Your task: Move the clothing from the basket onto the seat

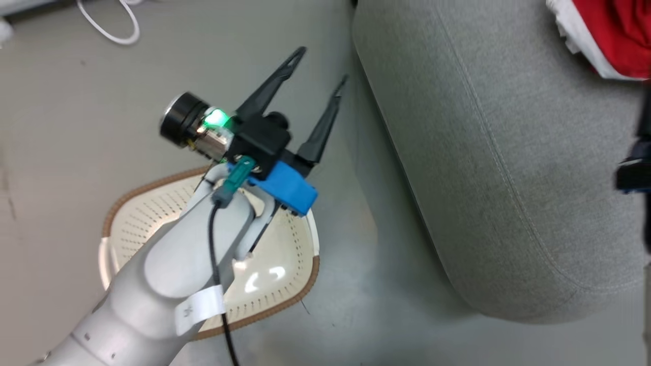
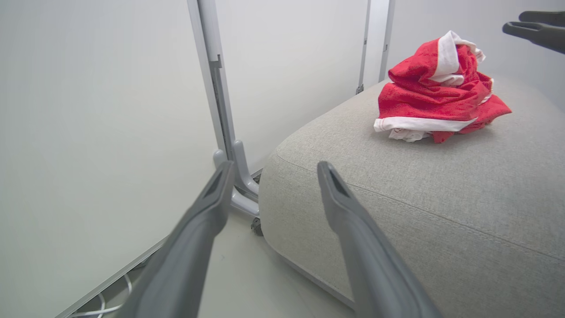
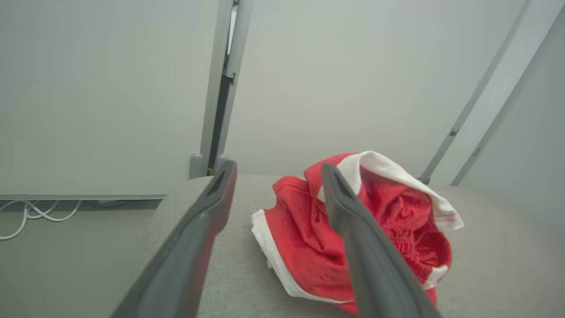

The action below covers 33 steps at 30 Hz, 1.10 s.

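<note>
The clothing (image 2: 435,92) is lying bunched on the seat (image 2: 441,185). The right end effector (image 3: 279,167) is hovering near it, fingers spread wide, gripping nothing. The left end effector (image 1: 321,65) is hanging equally wide and unloaded above the floor (image 1: 51,152), between seat and basket (image 1: 285,249).

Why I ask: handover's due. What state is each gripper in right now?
Left gripper: open, holding nothing.
Right gripper: open, holding nothing.
</note>
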### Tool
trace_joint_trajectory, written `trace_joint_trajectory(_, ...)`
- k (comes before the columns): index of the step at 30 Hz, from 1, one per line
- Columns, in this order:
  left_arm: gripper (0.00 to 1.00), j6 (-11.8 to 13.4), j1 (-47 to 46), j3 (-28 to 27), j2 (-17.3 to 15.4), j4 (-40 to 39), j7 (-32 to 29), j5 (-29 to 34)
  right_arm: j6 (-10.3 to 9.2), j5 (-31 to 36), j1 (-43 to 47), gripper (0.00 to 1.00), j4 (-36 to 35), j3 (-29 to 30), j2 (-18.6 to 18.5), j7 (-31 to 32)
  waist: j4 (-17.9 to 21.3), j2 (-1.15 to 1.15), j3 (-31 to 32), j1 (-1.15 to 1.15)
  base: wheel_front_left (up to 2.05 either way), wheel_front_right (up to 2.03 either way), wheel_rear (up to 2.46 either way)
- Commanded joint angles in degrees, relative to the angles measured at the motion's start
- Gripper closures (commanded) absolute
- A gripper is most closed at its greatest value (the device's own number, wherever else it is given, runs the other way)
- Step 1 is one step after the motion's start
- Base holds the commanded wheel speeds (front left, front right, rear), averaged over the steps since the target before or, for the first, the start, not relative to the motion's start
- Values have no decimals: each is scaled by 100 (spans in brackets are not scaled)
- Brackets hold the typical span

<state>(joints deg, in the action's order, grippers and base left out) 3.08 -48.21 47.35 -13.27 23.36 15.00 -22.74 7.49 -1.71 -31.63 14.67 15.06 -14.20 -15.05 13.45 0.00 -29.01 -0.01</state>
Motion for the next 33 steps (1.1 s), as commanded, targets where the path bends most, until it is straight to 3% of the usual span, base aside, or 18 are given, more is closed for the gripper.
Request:
trace_joint_trajectory(1,0,37,215,-150,-67,-51,22,28,1,14,132,0,-37,-179,45,-19,-198,0,386,1,0,0,0)
trace_joint_trajectory(10,0,226,1270,-1461,-117,-479,20,223,1,-64,460,0,-33,-1325,246,-19,-631,0,1160,1,0,0,0)
trace_joint_trajectory(15,0,160,1942,-2178,38,-655,21,392,1,-159,697,0,-34,-1605,317,-19,-950,0,1591,1,0,0,0)
trace_joint_trajectory(24,0,-41,2916,-3120,379,-808,20,795,1,-256,1389,0,-78,-1660,519,-19,-1401,0,2199,1,0,0,0)
trace_joint_trajectory(33,0,-190,3793,-4004,688,-1084,21,1114,1,-297,2095,0,-103,-1453,742,-19,-1567,0,2598,1,0,0,0)
